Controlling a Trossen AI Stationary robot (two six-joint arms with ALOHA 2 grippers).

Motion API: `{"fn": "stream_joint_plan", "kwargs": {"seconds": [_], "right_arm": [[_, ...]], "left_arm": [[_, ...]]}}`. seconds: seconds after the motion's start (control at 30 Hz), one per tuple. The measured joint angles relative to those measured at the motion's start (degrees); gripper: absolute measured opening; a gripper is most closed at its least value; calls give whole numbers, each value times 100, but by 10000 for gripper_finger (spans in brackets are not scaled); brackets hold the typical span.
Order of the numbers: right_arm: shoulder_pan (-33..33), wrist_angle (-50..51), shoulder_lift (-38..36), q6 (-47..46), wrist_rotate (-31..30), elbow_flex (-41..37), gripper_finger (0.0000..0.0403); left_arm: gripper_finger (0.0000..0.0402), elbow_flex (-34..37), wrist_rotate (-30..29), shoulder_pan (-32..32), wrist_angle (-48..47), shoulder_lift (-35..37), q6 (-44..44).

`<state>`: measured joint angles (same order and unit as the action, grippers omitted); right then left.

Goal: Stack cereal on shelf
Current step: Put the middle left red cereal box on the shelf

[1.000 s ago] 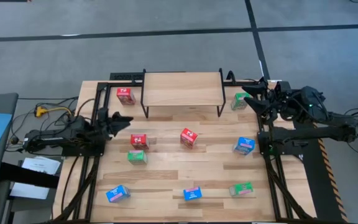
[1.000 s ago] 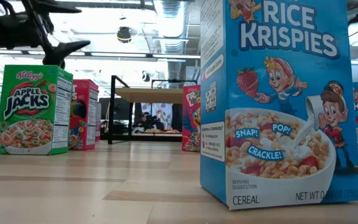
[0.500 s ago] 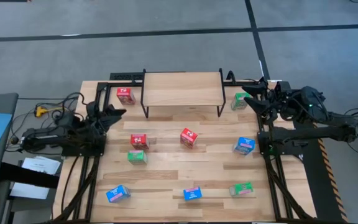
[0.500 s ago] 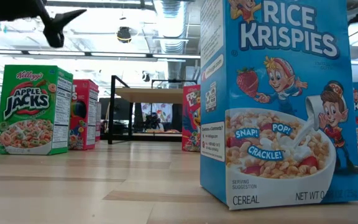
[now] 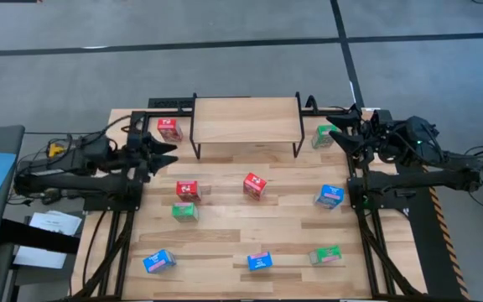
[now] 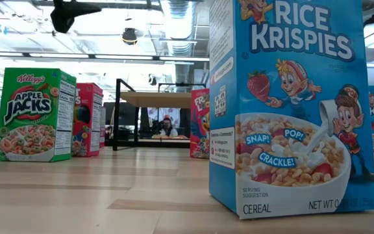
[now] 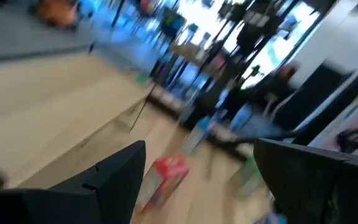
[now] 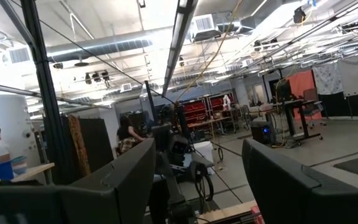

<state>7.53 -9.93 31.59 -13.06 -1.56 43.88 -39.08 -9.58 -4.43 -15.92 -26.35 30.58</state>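
High view first: the left gripper [image 5: 164,153] sits at the table's left edge, fingers spread wide, gripping nothing, its tips just short of the red box [image 5: 169,128] that stands beside the shelf's left legs. Left wrist view backs that up, two dark fingers [image 7: 114,174] held well apart with the red box [image 7: 163,179] in the middle of the table showing in the gap between them, not touching either one, and the table [image 7: 55,118] blurred beneath. Over on the other side, the right gripper [image 5: 340,134] is parked at the table's far right corner, hovering near a green box [image 5: 323,136]; its fingers [image 8: 120,180] are wide apart too and hold nothing, looking out into the room. The shelf [image 5: 246,120] stands at the far edge of the table with its wooden top bare. Every cereal box is down on the tabletop: two more red ones [image 5: 188,190] and [image 5: 255,185] in the middle, a green one [image 5: 184,211] just below the first, a blue one [image 5: 329,196] to the right, and along the near edge a blue [image 5: 158,261], another blue [image 5: 260,261] and a green [image 5: 325,254]. Low view shows the big blue box [image 6: 291,104] up close and a green box [image 6: 34,115] off to the left.
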Motion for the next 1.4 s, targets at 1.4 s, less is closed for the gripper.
{"fn": "stream_joint_plan", "kwargs": {"seconds": [1.4], "right_arm": [[2,-52,1,0,-146,-2,265]], "left_arm": [[289,-1290,117,615,-3159,-2965,-1856]]}}
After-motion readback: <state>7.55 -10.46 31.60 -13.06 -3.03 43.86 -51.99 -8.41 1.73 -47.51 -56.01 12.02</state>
